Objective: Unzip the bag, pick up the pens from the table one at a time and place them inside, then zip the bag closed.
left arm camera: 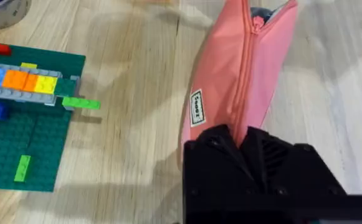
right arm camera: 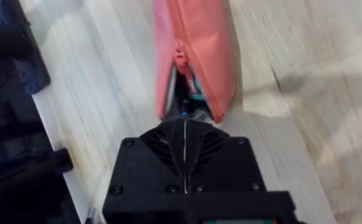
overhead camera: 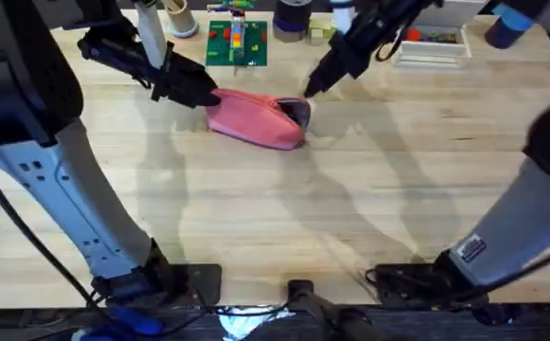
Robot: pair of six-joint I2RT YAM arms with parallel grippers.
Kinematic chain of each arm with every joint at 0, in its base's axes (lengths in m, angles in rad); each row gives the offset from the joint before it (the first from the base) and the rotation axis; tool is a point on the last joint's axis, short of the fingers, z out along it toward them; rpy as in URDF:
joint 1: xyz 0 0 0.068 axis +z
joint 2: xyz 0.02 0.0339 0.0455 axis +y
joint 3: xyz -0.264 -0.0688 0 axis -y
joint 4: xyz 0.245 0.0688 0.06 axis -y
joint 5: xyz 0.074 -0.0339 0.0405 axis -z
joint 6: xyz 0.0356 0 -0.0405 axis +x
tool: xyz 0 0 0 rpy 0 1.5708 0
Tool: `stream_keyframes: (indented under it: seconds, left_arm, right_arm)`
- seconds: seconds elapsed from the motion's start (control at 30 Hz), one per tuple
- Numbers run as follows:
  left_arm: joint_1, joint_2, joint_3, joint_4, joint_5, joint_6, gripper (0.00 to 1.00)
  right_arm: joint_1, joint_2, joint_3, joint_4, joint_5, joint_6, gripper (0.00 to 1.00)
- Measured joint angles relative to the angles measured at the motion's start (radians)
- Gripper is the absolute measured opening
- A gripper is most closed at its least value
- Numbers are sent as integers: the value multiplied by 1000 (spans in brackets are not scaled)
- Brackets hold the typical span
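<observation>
Pink bag [overhead camera: 256, 119] is pinched at one end by the left tool.

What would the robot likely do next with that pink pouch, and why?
Probably the right gripper, shut at the gaping end of the bag, opens and moves away from the left gripper, which pinches the bag's other end. The zipper looks closed near the left gripper, and no pens lie on the table.

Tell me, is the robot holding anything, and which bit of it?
The left fingers pinch the closed end of the pink soft fabric pouch. The right fingers sit shut at its open end; their hold cannot be told.
</observation>
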Motion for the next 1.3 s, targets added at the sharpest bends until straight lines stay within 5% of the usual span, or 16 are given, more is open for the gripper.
stream_keyframes:
  seconds: [0.13, 0.37, 0.67, 1.3]
  left_arm:
    - [0, 0, 0, 0, 0, 0, 41]
    - [0, 0, 0, 0, 0, 0, 41]
    - [0, 0, 0, 0, 0, 0, 42]
    - [0, 0, 0, -4, -1, -6, 42]
  right_arm:
    - [0, -90, 0, 0, -8, 2, 59]
    - [0, -223, 0, 1, 19, 1, 967]
    - [0, -313, 0, -1, 39, 116, 995]
    - [0, -371, 0, -17, 85, 894, 996]
